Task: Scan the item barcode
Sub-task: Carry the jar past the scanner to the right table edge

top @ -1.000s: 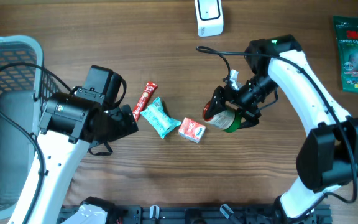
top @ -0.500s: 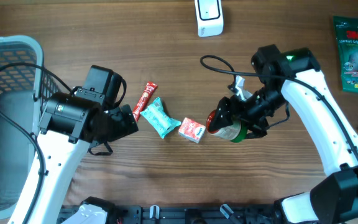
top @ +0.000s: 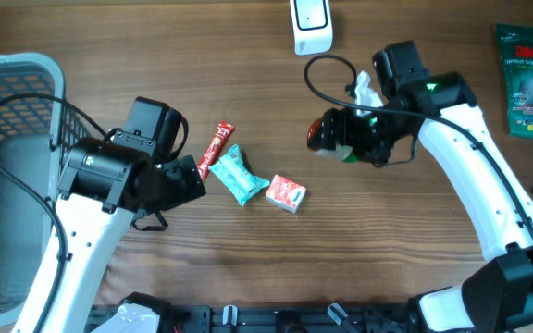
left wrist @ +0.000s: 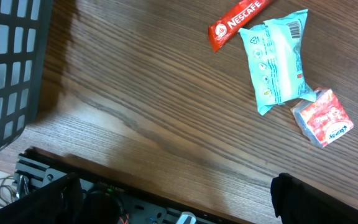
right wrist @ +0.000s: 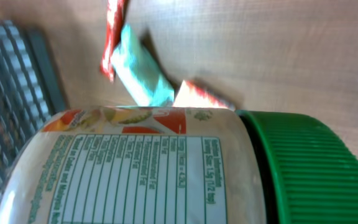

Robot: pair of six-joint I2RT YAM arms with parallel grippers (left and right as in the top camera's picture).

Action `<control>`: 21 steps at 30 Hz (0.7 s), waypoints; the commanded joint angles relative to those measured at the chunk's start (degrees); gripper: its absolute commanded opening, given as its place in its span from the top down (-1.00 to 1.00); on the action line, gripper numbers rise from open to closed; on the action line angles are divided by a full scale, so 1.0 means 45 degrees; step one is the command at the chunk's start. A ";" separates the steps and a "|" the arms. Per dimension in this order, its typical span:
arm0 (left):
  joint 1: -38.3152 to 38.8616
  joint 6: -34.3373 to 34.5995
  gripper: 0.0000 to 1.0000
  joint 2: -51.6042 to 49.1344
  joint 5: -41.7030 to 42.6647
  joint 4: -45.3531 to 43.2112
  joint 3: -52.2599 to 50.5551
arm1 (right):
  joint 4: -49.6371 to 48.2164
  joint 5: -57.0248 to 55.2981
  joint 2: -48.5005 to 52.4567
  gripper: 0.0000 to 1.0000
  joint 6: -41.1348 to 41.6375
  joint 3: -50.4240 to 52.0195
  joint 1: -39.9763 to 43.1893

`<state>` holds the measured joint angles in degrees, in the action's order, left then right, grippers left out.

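Presently, item one: the right gripper [top: 354, 139], its jaws closed around a jar [top: 327, 134], which we judge to be carried clear of the table at about 2 o'clock from the table's centre. Item two: the jar as the right wrist view shows it [right wrist: 135, 168], lying sideways with its green lid [right wrist: 309, 168] toward 3 o'clock and a nutrition panel facing the camera; we find no barcode in any view. Item three: the scanner [top: 311, 23], standing at the 12 o'clock edge, with the jar near it at roughly 6 o'clock. Item four: the left gripper [top: 185, 180], jaws spread wide and holding nothing, parked at 9 o'clock beside the basket [top: 7, 69]. Item five, loose on the wood between the arms: a red sachet [top: 218, 148], a teal packet [top: 241, 174] and a small red box [top: 287, 193]. Step in hand, by our reckoning: presenting the jar to the scanner. Next move calls for bringing the jar on toward 12 o'clock and turning it in the wrist until the barcode, wherever on the label it sits, faces the scanner, with the grip firm throughout.
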<state>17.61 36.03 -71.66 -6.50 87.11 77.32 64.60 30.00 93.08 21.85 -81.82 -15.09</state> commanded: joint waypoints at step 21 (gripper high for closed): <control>-0.0044 -0.0199 -1.00 0.0117 0.0063 -0.0015 -0.0005 | -1.1152 -0.5955 0.3449 -0.56 0.1122 -0.0243 -0.0039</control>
<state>17.61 36.03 -71.66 -6.50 87.15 77.32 21.32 9.19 105.93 27.83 -81.76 -15.07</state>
